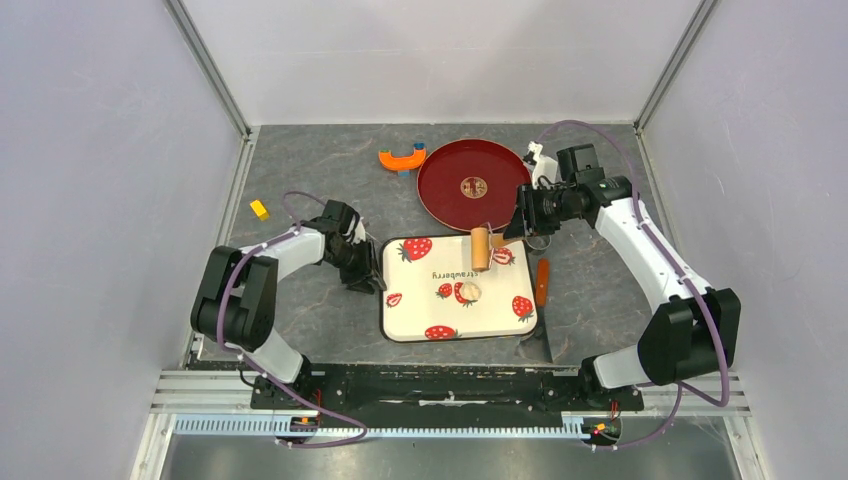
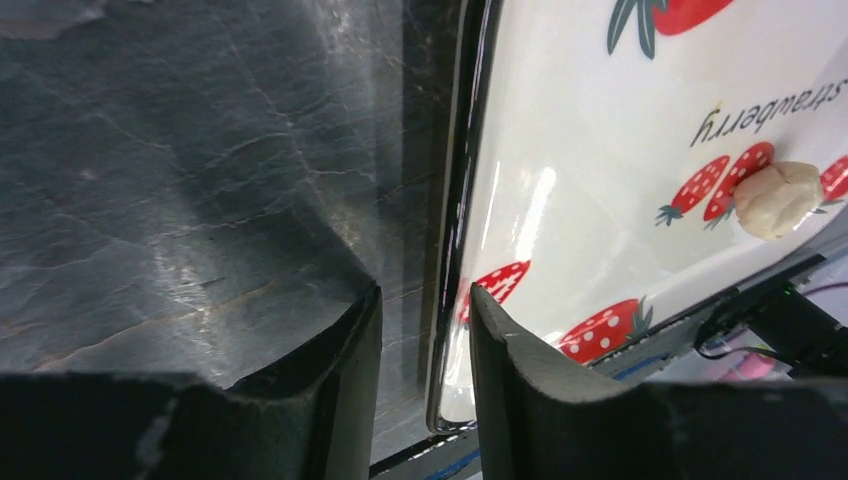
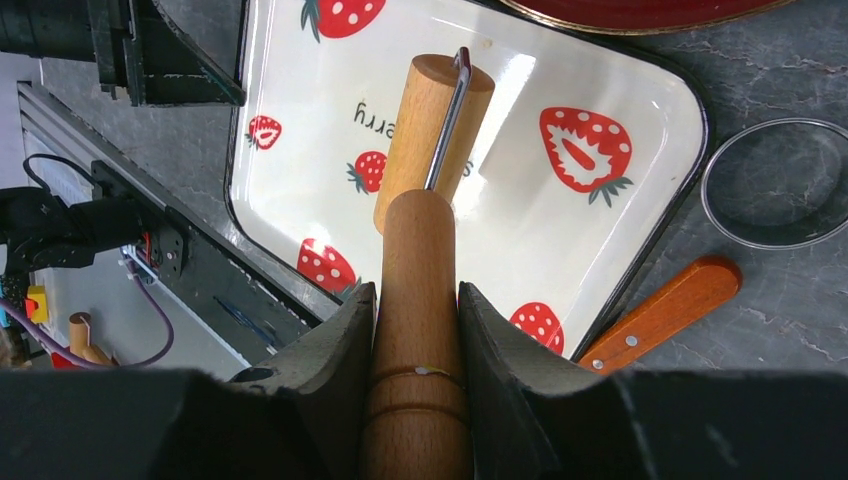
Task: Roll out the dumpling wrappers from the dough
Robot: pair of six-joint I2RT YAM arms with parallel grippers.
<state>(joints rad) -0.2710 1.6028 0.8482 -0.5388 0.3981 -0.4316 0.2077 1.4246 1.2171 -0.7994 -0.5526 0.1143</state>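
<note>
Dough (image 1: 468, 292) lies on the tray (image 1: 420, 300) just this side of the roller (image 3: 415, 130) that my right gripper (image 3: 415, 295) clamps by its handle. I should lower the barrel squarely, pressing lightly outward.

Dark stone-patterned tabletop (image 1: 310, 170), pale lilac walls (image 1: 90, 150)

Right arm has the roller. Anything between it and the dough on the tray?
Nothing visible. The roller, held in the right gripper, sits over the far side of the tray; the dough lies just nearer, with only bare tray between.
</note>
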